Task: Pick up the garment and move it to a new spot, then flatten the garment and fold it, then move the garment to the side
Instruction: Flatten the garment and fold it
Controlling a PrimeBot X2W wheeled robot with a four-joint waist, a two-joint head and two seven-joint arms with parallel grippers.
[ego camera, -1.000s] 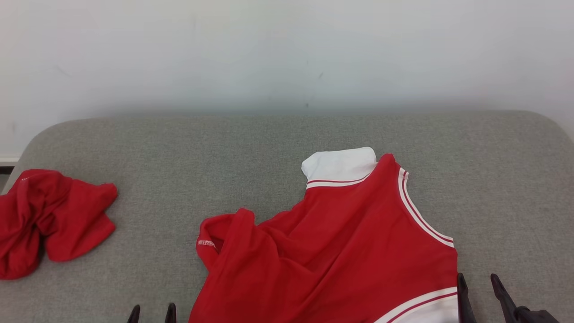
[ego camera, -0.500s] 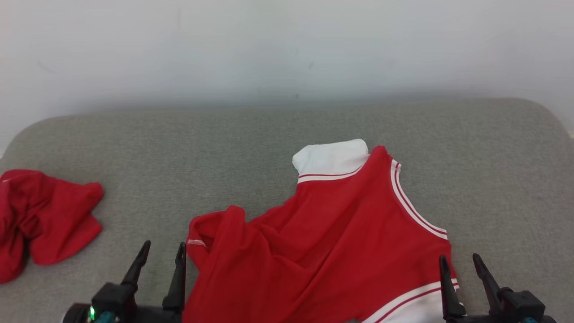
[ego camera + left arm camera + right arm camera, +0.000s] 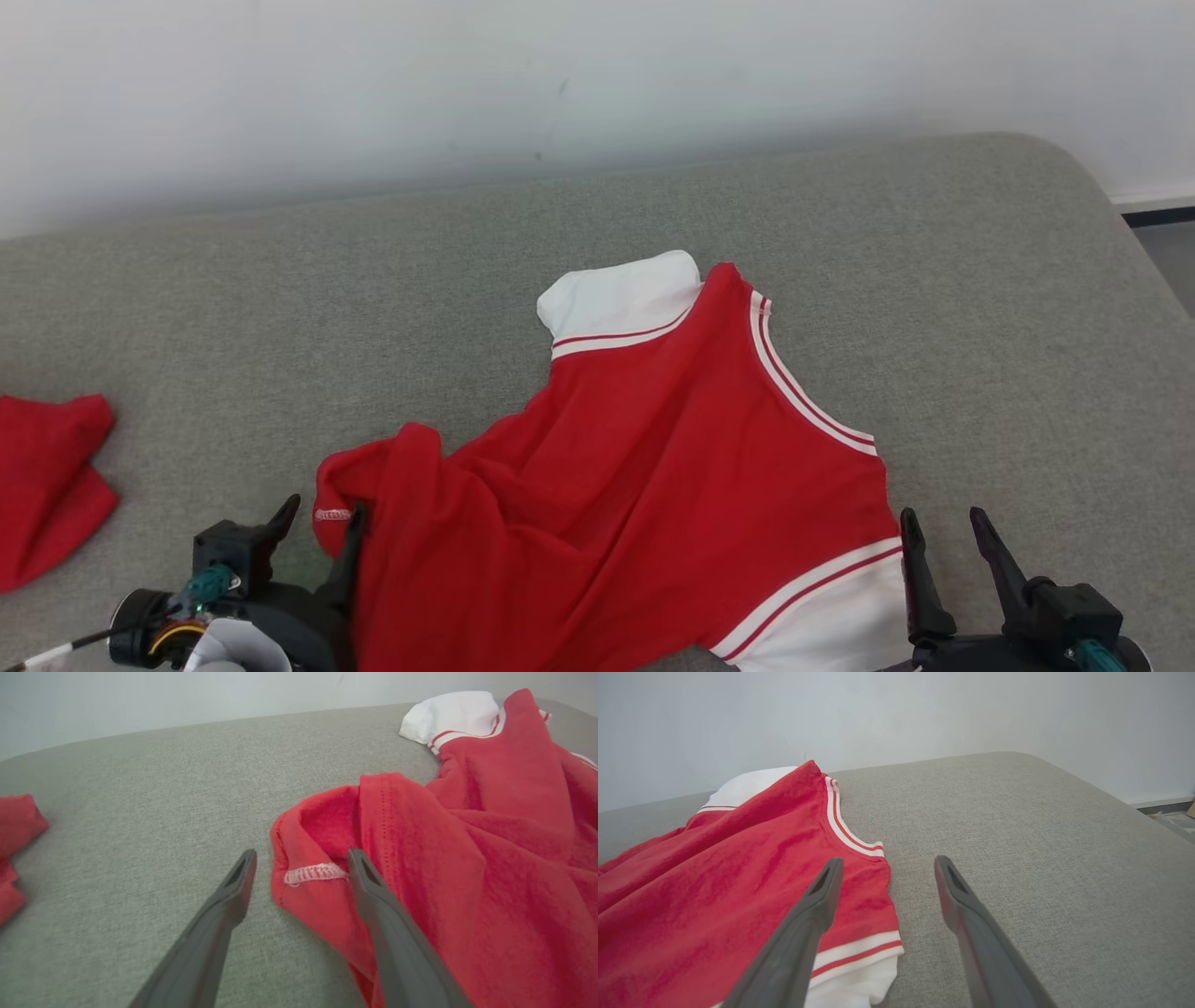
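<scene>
Currently you have the garment (image 3: 653,485), red with white striped trim, lying rumpled on the grey fabric-covered tabletop (image 3: 980,308), spread from the centre of the head view down to the 6 o'clock edge. Its white panel (image 3: 616,299) points toward 12 o'clock, near the pale wall (image 3: 597,75)

Left end effector (image 3: 324,509): sits at 7 o'clock, fingers apart, nothing clamped. In the left wrist view (image 3: 302,854) the bunched red edge with its short run of white stitching (image 3: 315,873) lies between the two fingers; the finger on the 3 o'clock side is over the cloth, the other over bare grey fabric. You cannot tell from these views whether either finger touches the cloth

Right end effector (image 3: 941,515): sits at 5 o'clock, fingers apart, nothing clamped. In the right wrist view (image 3: 888,859) the finger on the 9 o'clock side hangs over the garment's corner with the white and red banding (image 3: 859,947); the other is over bare tabletop

A second red cloth (image 3: 47,485) lies crumpled at the 9 o'clock edge of the head view, well apart from the garment and cut off by the frame
</scene>
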